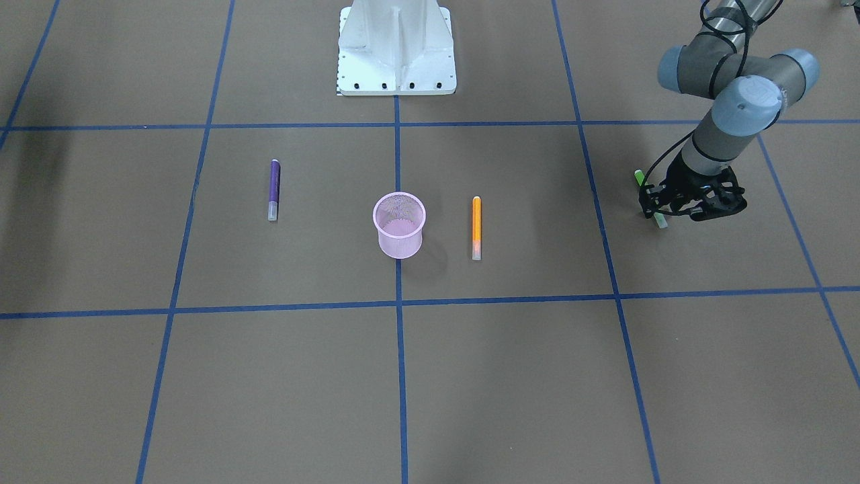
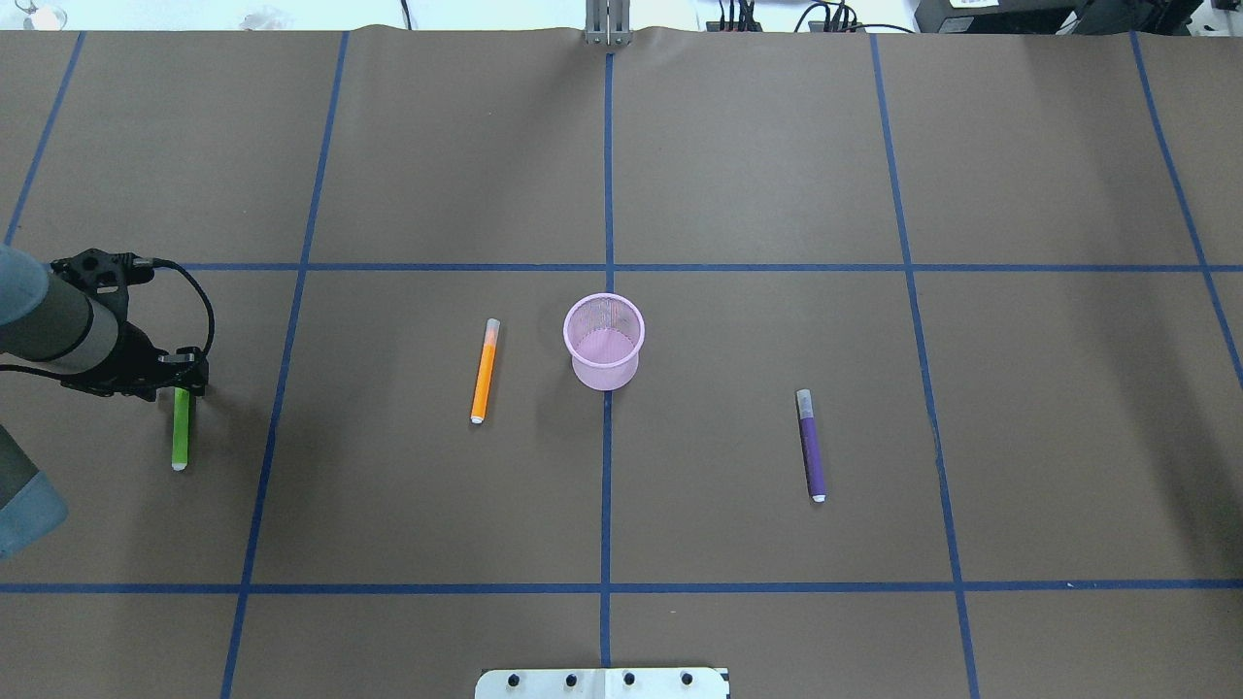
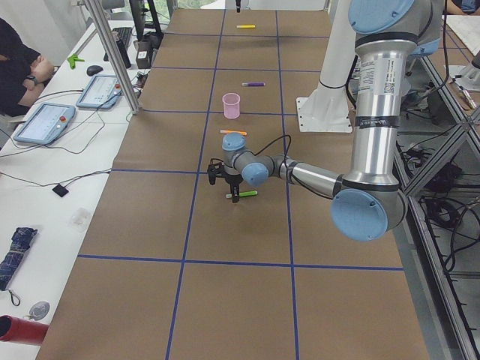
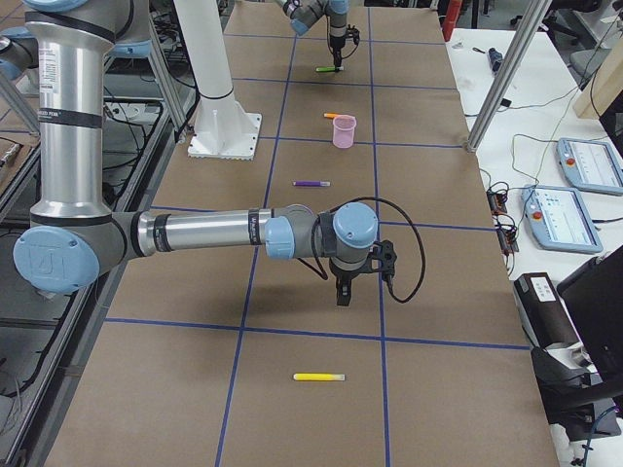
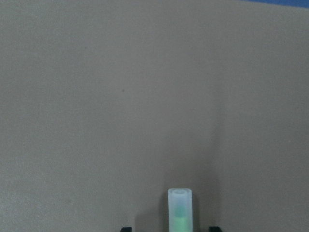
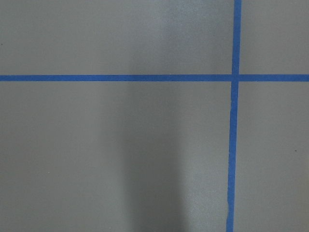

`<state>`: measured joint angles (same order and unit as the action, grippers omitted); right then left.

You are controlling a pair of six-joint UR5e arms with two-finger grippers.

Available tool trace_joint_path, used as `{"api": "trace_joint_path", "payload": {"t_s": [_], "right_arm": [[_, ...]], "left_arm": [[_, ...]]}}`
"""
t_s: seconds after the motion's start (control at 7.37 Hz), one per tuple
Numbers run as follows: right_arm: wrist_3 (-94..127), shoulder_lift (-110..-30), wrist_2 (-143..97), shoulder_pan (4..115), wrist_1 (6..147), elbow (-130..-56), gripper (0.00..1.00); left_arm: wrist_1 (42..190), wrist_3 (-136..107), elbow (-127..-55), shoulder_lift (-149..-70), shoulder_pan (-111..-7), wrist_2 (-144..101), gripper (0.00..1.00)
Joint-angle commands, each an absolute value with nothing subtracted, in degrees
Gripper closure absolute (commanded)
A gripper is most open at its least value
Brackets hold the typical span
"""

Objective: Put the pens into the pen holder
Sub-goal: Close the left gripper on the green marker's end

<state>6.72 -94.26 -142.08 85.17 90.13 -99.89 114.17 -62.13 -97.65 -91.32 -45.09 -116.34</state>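
The pink mesh pen holder (image 2: pixel 604 342) stands upright at the table's centre, also in the front view (image 1: pixel 399 225). An orange pen (image 2: pixel 484 371) lies to its left and a purple pen (image 2: pixel 811 445) to its right. A green pen (image 2: pixel 181 432) lies at the far left. My left gripper (image 2: pixel 181 386) is low over its capped end. In the left wrist view the fingers stand apart on both sides of the pale cap (image 5: pixel 179 208) without touching it. A yellow pen (image 4: pixel 319 377) lies near my right gripper (image 4: pixel 341 292); I cannot tell whether that gripper is open or shut.
The white robot base (image 1: pixel 396 47) stands at the table's robot side. Blue tape lines (image 2: pixel 607 437) divide the brown table into squares. Side tables with tablets (image 4: pixel 569 214) and cables run along the far edge. A seated person (image 3: pixel 15 60) is there.
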Motion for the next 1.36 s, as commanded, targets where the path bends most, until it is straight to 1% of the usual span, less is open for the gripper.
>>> {"api": "trace_joint_path", "payload": {"t_s": [0.0,0.41,0.54,0.81,0.95,1.09,1.22], "right_arm": [[6.68,-94.31,-142.12,85.25,90.09,-99.76,0.0],[6.68,-94.22,-142.12,85.25,90.09,-99.58,0.0],[6.68,-94.22,-142.12,85.25,90.09,-99.58,0.0],[6.68,-94.22,-141.94,85.25,90.09,-99.58,0.0],[6.68,-94.13,-141.94,85.25,90.09,-99.58,0.0],[6.68,-94.04,-141.94,85.25,90.09,-99.58,0.0],[6.68,-94.04,-142.03,85.25,90.09,-99.58,0.0]], "left_arm": [[114.17,-62.14,-97.65,-91.32,-45.09,-116.45,0.42],[114.17,-62.14,-97.65,-91.32,-45.09,-116.54,0.45],[114.17,-62.14,-97.73,-91.32,-45.09,-116.54,0.49],[114.17,-62.66,-97.73,-91.32,-45.09,-116.54,0.8],[114.17,-62.84,-97.73,-91.32,-45.09,-116.63,0.93],[114.17,-62.93,-98.17,-91.32,-45.09,-116.72,1.0],[113.91,-63.02,-99.91,-91.23,-45.26,-117.07,1.0]]}}
